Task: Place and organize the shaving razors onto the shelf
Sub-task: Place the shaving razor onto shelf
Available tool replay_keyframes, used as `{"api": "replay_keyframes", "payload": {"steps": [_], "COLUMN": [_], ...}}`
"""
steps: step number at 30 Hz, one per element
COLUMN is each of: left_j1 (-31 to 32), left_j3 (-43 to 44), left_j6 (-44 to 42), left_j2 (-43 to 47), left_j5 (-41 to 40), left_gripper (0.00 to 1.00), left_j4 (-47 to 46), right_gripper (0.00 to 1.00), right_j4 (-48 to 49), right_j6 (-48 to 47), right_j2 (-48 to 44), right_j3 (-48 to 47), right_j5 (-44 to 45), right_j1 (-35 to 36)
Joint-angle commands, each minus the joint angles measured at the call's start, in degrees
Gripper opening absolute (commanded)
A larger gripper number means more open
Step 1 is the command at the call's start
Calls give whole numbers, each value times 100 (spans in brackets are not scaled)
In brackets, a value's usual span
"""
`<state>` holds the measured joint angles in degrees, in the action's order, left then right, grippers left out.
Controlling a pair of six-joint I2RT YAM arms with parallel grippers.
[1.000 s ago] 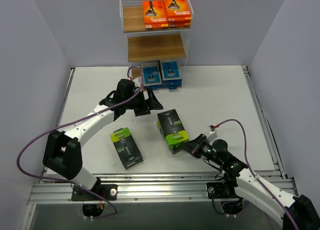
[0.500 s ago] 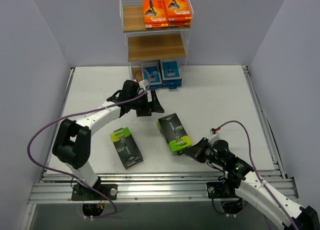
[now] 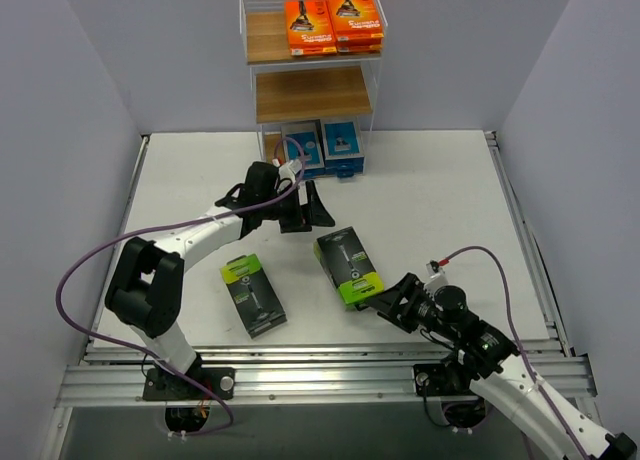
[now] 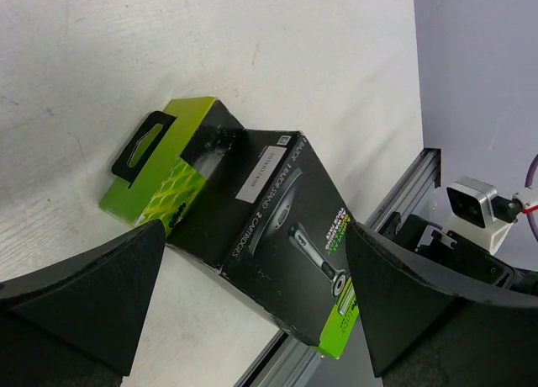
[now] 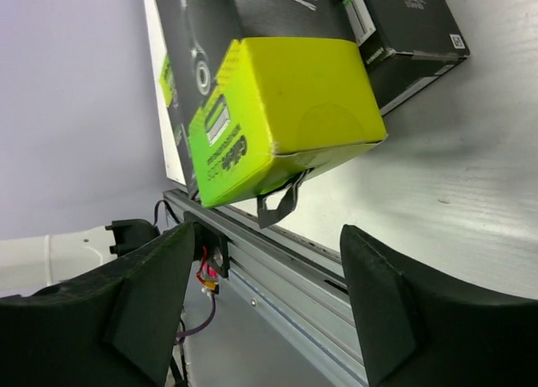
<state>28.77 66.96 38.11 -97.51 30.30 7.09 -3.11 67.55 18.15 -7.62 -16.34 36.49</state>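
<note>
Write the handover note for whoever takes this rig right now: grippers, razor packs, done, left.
Left gripper: open, empty, over the table in front of the shelf.
Right gripper: open, at the lime end of one black pack, not gripping it.
Done: orange packs on the top tier, blue-and-white packs on the bottom tier.
Left: that pack, the one under it and a third black pack lie on the table; middle tier holds none.

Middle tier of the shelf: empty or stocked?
Empty. The middle board shows only bare wood; orange packs sit on the tier above, blue-and-white packs on the one below.
</note>
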Motion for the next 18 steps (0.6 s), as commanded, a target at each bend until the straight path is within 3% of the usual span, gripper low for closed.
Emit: {"api": "replay_keyframes", "payload": {"steps": [1,5,18], "left_j1": [32,75,348], "left_j3": [-7,-16,-43], "left_j6": [-14,13,-67], "left_j2": [180,154,127], "left_j5": [204,292,265], "left_gripper": [97,98,98], "left_j4": [-445,-472,-384], "right_gripper": [67,77,78], "right_j4": [-277,-102,1234], "right_j6": [205,434,557], "right_j2": [-469,-506,1032], "right_j3": [-153,41,94], "right_j5": [201,254,385], "right_j1": [42,42,51]}}
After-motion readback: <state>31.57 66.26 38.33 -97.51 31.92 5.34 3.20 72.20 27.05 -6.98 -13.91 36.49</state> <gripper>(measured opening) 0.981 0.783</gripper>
